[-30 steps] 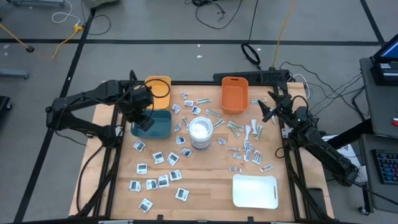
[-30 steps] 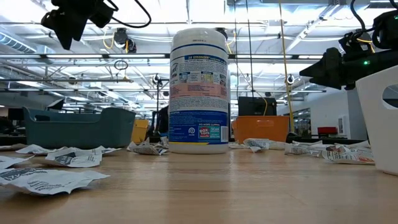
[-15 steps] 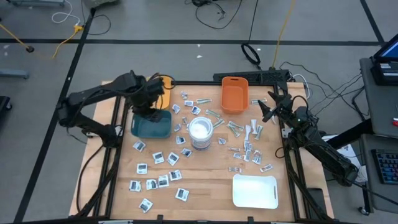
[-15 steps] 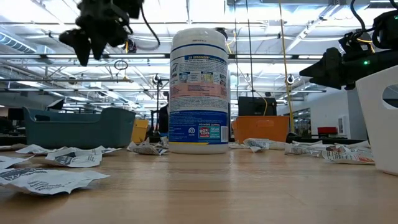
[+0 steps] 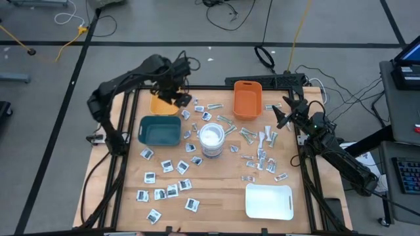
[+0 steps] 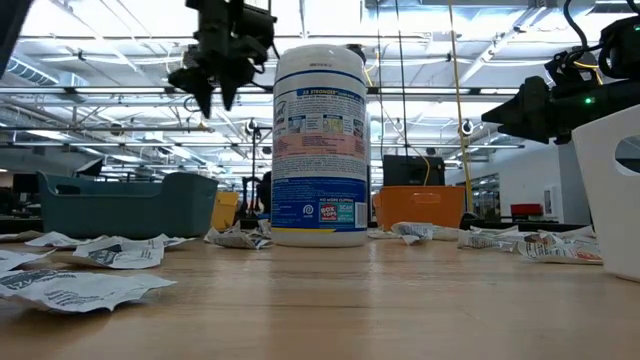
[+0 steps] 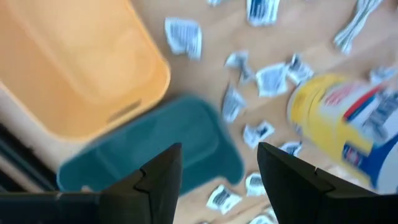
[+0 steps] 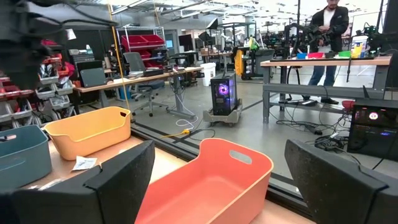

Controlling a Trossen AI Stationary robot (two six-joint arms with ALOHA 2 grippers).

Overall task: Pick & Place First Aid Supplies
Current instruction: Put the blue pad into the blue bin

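First aid packets lie scattered flat on the wooden table: white squares with dark centres (image 5: 167, 166) at the near left, silvery and pale strips (image 5: 252, 136) right of the middle. My left gripper (image 5: 182, 99) hangs open and empty above the right edge of the yellow bin (image 5: 159, 105); its wrist view looks down between the spread fingers (image 7: 219, 152) on that bin, the teal bin (image 7: 155, 155) and loose packets (image 7: 183, 37). In the low view it (image 6: 213, 88) is high above the table. My right gripper (image 5: 280, 115) waits open near the far right edge, facing the orange bin (image 8: 205, 180).
A white wipes canister (image 5: 212, 139) stands upright at the table's middle. The teal bin (image 5: 159, 131) sits near-side of the yellow one, the orange bin (image 5: 247, 99) at the far middle, and a white tray (image 5: 269, 201) at the near right. Cables lie on the floor beyond.
My left gripper has swung from above the teal bin toward the table's far edge and rightward, ending over the yellow bin's right edge; the arm has stretched out with it. The right arm and the packets have stayed put.
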